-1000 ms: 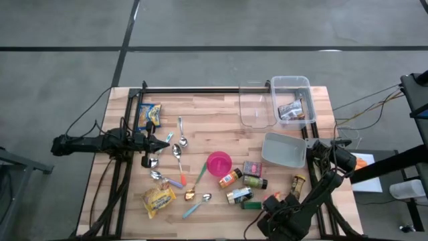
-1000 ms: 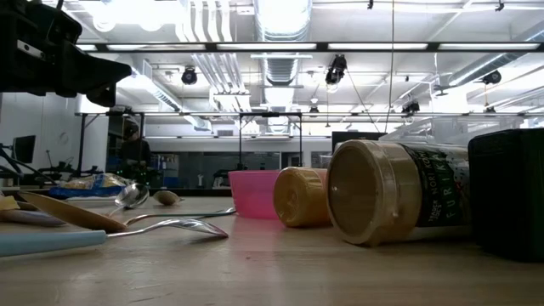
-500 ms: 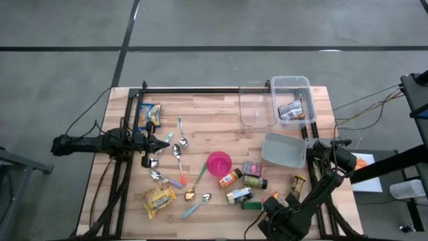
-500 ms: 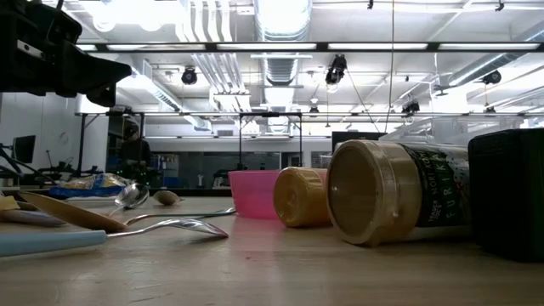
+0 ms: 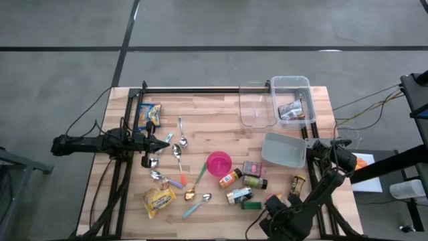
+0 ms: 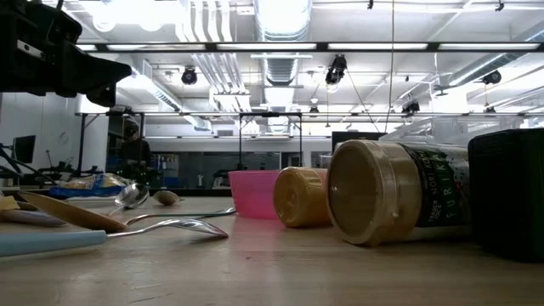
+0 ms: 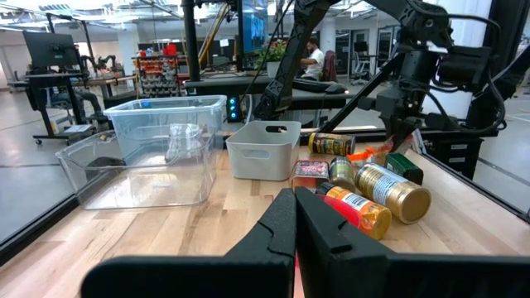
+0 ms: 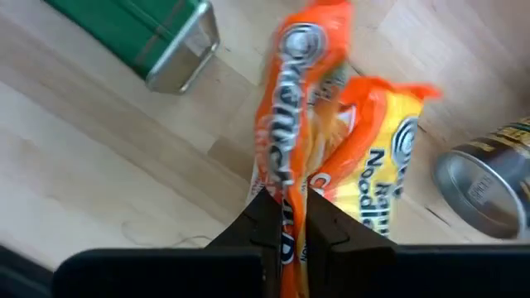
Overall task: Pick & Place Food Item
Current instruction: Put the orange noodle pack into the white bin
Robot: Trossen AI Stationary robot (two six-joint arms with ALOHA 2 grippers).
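Between right jaws, noodle packet lengthwise.

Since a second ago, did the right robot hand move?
Yes, a little. The right gripper pinched shut on the orange noodle packet; seen from above, it barely shifted beside the green tin.

Grey floor (ceiling lights)

From above, your right arm covers most of the noodle packet; the right wrist view shows it, blurred, its lower end hidden behind the fingers. The low view crops the black container at the edge.
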